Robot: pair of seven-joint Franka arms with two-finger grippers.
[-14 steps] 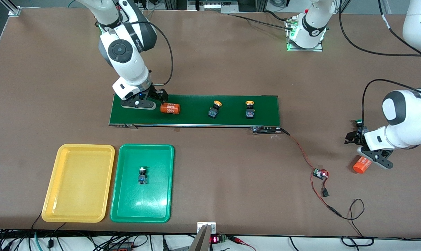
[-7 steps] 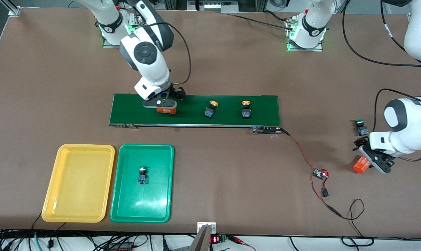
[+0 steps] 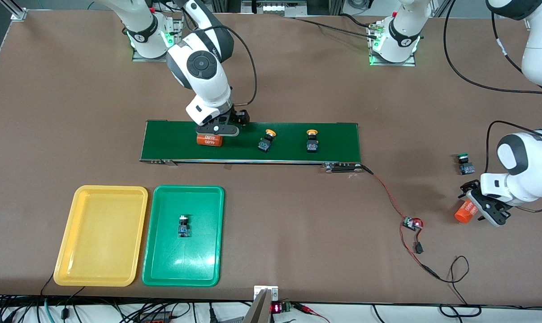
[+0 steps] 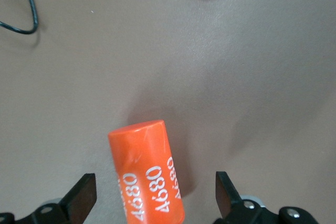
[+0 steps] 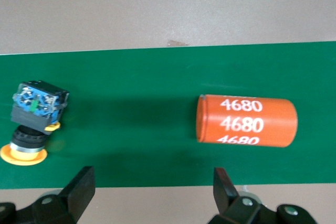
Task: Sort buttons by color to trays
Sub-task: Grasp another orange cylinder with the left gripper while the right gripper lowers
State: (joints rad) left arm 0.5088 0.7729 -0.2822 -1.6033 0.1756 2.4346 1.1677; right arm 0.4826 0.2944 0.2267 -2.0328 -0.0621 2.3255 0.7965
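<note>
The right gripper (image 3: 218, 131) has travelled along the conveyor belt (image 3: 338, 139) toward the left arm's end, from beside the orange cylinder (image 3: 209, 140) to its other side. That cylinder and both yellow-capped buttons (image 3: 266, 141) (image 3: 312, 141) have drifted toward the right arm's end. The left gripper (image 3: 483, 207) has left the green-capped button (image 3: 464, 164) and hangs, jaws spread, apparently just over another orange cylinder (image 3: 464, 211).

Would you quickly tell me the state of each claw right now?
Left claw: open, holding nothing, over the orange cylinder on the table.
Right claw: open, holding nothing, above the green belt.
</note>
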